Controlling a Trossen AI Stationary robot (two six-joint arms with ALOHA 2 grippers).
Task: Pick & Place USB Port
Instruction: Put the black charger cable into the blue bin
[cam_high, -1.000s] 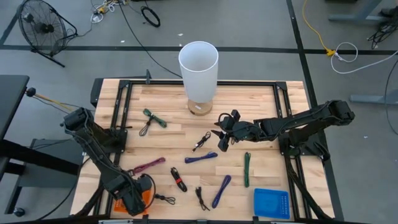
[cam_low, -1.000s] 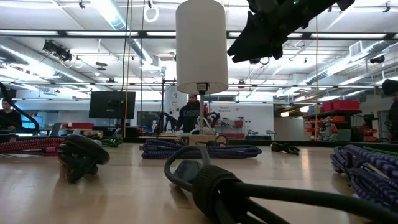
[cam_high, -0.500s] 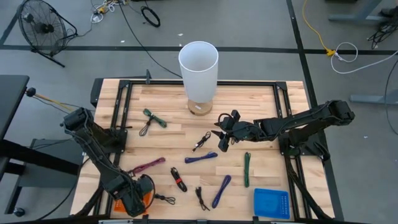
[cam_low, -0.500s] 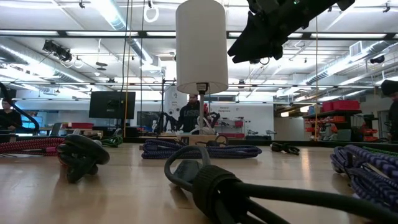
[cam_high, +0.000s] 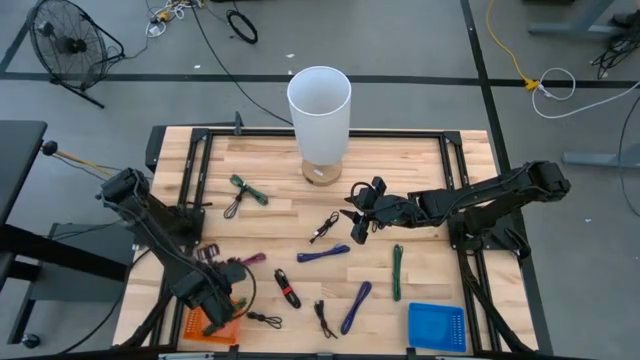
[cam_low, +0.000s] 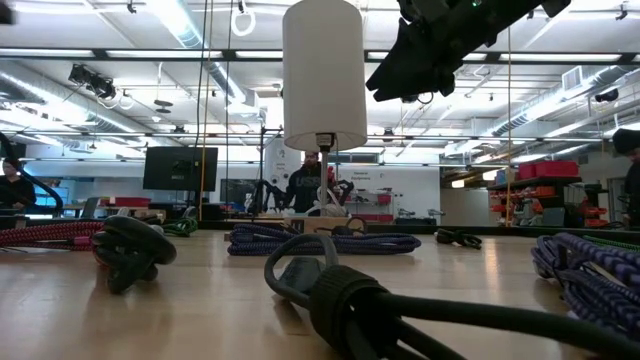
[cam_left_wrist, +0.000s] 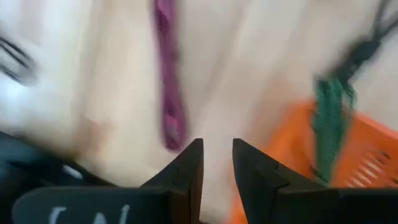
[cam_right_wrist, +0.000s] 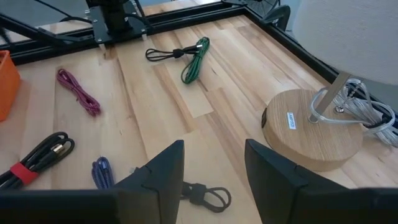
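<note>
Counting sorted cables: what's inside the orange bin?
A green cable lies inside the orange bin. From above, the left gripper covers part of the bin, so anything else is hidden.

A white lamp (cam_high: 319, 110) on a round wooden base (cam_right_wrist: 313, 128) stands at the table's (cam_high: 420, 160) far edge.

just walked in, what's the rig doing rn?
Sorting bundled USB cables on the wooden table into bins. The left hand is above the orange slatted bin at the table's near-left corner; a green bundled cable hangs over that bin's edge, and nothing shows between the fingers. The right hand hovers open mid-table near the black coiled cable, holding nothing.
</note>
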